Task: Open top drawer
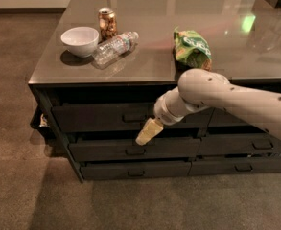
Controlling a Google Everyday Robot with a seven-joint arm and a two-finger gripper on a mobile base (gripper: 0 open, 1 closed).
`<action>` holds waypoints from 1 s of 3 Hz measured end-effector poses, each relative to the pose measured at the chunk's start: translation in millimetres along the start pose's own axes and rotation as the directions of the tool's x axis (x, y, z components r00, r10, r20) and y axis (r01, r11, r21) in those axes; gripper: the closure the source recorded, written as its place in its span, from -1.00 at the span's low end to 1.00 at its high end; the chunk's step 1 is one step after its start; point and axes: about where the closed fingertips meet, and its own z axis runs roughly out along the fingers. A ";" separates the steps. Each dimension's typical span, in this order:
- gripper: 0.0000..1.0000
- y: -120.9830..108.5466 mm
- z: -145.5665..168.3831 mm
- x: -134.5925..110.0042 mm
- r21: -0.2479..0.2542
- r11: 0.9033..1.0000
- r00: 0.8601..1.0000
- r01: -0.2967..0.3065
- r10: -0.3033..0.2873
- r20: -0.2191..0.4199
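Reaching in from the right on a pale arm, with the gripper angled down and to the left against the front of the dark cabinet. Hangs just below and slightly right of the small loop handle at the centre of the top drawer; near it, though cannot tell if touching. Cannot tell either whether clenched or released. Overlaps the lower edge of that drawer's front and the dark gap above the second drawer.

Lying directly under the edge of the glossy tabletop, on the cabinet's left half, front upright and seemingly pushed in.

Up on the tabletop, well apart from the gripper: white bowl, can behind it, clear bottle on its side beside the bowl, green bag to the right, above the arm.
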 end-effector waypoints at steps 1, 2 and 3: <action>-1.00 3.1 3.1 -0.3 0.029 1.000 1.000 -0.010 0.010 0.025; -1.00 4.8 6.6 -7.7 0.039 0.999 0.999 0.004 -0.006 0.044; -1.00 5.9 13.1 -18.1 0.028 0.999 0.998 0.045 -0.046 0.054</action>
